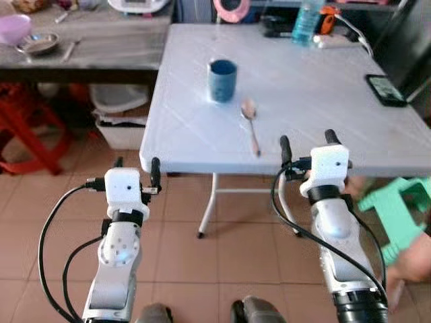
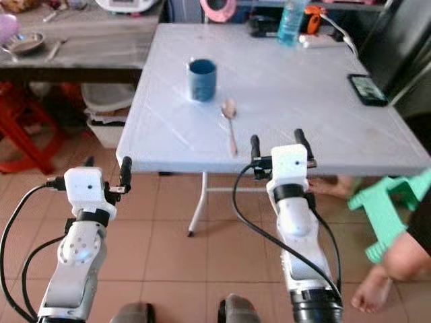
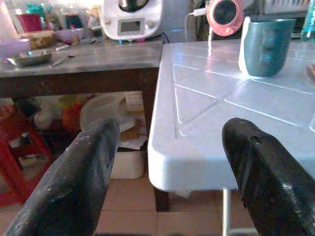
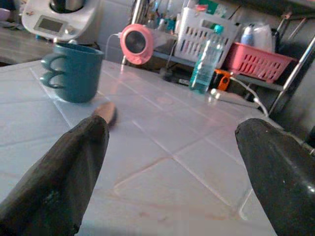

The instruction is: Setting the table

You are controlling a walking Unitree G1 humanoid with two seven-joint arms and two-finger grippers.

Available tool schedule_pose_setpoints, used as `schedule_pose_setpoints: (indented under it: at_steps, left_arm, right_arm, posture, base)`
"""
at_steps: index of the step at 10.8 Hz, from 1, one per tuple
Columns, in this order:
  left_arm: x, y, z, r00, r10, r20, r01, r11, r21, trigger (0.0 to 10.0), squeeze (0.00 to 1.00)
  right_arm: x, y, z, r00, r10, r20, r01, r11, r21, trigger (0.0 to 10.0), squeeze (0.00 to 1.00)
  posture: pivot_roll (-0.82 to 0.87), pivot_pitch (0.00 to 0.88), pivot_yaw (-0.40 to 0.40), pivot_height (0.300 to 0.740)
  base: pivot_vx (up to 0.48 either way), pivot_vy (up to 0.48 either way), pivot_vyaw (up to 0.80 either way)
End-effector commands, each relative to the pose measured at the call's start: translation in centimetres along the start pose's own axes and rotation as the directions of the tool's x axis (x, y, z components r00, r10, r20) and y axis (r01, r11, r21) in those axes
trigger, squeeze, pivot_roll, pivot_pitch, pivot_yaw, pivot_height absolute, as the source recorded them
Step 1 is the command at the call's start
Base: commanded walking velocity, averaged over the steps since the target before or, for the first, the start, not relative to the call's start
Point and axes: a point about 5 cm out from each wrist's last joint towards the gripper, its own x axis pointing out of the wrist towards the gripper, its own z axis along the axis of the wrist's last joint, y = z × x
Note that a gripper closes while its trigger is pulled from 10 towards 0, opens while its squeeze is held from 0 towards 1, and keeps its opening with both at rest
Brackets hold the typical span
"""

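Tiled floor is spreading under me, and a white folding table (image 1: 323, 108) is standing straight ahead at twelve o'clock, its near edge just past my raised arms. On it a blue cup (image 1: 222, 79) is sitting upright, with a spoon (image 1: 251, 124) lying just beside it toward five o'clock, bowl end pointing at the cup and handle toward me. I judge this to be a place setting already laid within easy reach of the near edge.

I am holding my right gripper (image 1: 306, 143) over that edge at about one o'clock, fingers spread wide and gripping nothing, the spoon lying just off to its eleven. My left gripper (image 1: 137, 168) is hovering at about eleven o'clock, level with the table's corner and short of the top, likewise spread and empty.

A phone (image 1: 385, 89) is lying at two o'clock near the table's far right edge. A person's foot and a green stool (image 1: 397, 208) are showing at four o'clock.
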Motion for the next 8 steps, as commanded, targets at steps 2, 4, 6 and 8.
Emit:
schedule_pose_setpoints:
  at_steps: [2, 4, 6, 8]
  left_arm:
    - [-0.07, 0.48, 0.34, 1.0, 0.0, 0.019, 0.0, 1.0, 0.007, 10.0, 0.0]
    - [-0.37, 0.22, 0.24, 1.0, -0.019, 0.014, 0.019, 1.0, -0.002, 10.0, 0.0]
    - [-0.29, 0.16, 0.26, 1.0, -0.02, 0.014, 0.02, 1.0, -0.005, 10.0, 0.0]
    - [-0.22, 0.11, 0.27, 1.0, -0.025, 0.016, 0.025, 1.0, -0.008, 10.0, 0.0]
  right_arm:
    - [0.27, 0.54, 0.52, 1.0, 0.026, 0.016, -0.026, 1.0, -0.001, 10.0, 0.0]
    - [0.38, 0.4, 0.52, 1.0, 0.015, 0.013, -0.015, 1.0, 0.007, 10.0, 0.0]
    - [0.31, 0.39, 0.42, 1.0, 0.014, 0.007, -0.014, 1.0, 0.01, 10.0, 0.0]
    - [0.39, 0.42, 0.47, 1.0, 0.014, 0.008, -0.014, 1.0, 0.01, 10.0, 0.0]
  posture:
    - [0.0, 0.134, -0.008, 0.74]
    - [0.0, 0.136, -0.007, 0.74]
    - [0.0, 0.137, -0.008, 0.74]
    - [-0.01, 0.137, -0.008, 0.74]
  base:
    - [0.33, 0.0, 0.0]
    - [0.39, 0.0, 0.0]
    - [0.409, 0.0, 0.0]
    - [0.409, 0.0, 0.0]
